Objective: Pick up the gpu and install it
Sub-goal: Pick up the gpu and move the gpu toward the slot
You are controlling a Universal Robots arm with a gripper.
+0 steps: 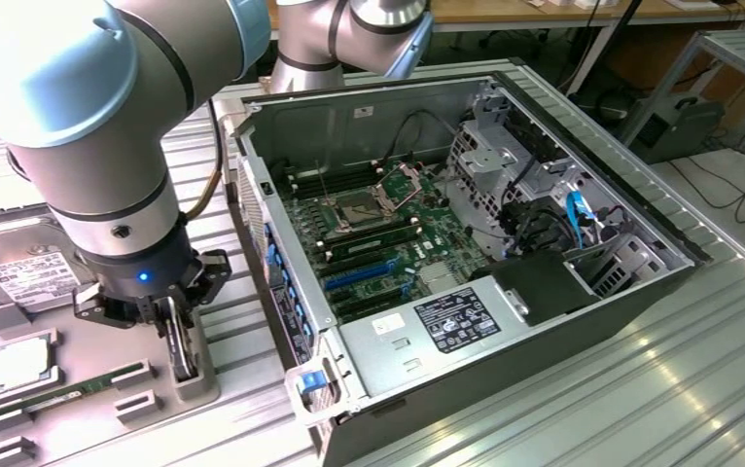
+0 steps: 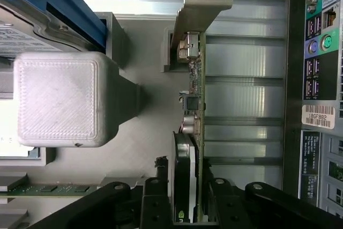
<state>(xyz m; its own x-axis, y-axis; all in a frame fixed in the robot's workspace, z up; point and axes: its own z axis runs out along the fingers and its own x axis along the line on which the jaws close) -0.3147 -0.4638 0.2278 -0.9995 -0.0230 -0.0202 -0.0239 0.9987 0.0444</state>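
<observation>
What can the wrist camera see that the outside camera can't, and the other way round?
The wrist view gives a close look at the silver bracket and the plugs on the computer's back. The exterior view gives the motherboard inside the open computer, a blue cable and the big arm. Both have the gpu standing on edge in its grey holder, with the hand at it.

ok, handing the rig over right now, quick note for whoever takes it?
Gripper: down over the gpu, at its upper edge; can't tell whether it has a grip.
Gpu: standing on edge in the grey stand, on the exterior view's left of the case; bracket at one end.
Done: gripper brought to the card.
Left: gpu not lifted out, not in the case.
</observation>
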